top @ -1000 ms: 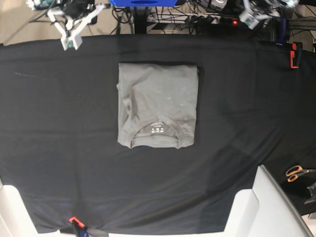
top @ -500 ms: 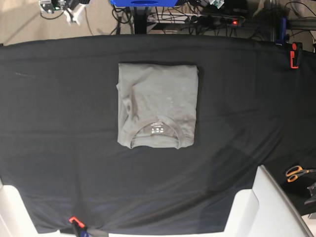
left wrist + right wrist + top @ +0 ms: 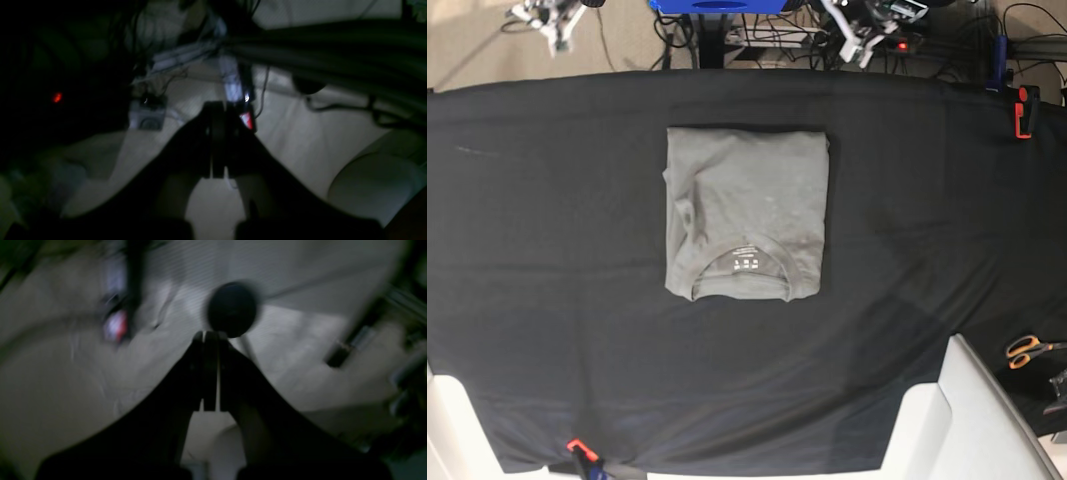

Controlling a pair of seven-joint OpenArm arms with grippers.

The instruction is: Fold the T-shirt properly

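Note:
The grey T-shirt (image 3: 747,212) lies folded into a neat rectangle in the middle of the black table cloth (image 3: 547,220), collar and white label toward the near edge. My left gripper (image 3: 218,140) is shut and empty, seen over the pale floor and cables; in the base view it sits at the top, right of centre (image 3: 859,45). My right gripper (image 3: 210,373) is shut and empty over the floor; in the base view it sits at the top left (image 3: 557,32). Both are beyond the table's far edge, away from the shirt.
Orange clamps hold the cloth at the far right (image 3: 1023,110) and near left (image 3: 579,447). Orange-handled scissors (image 3: 1027,350) lie at the right edge. White blocks (image 3: 967,420) stand at the near right corner. Cables and a blue stand (image 3: 717,6) lie behind the table.
Both arms have pulled back off the table's far edge. The right gripper moved from over the cloth's far left to beyond it. The shirt has not moved.

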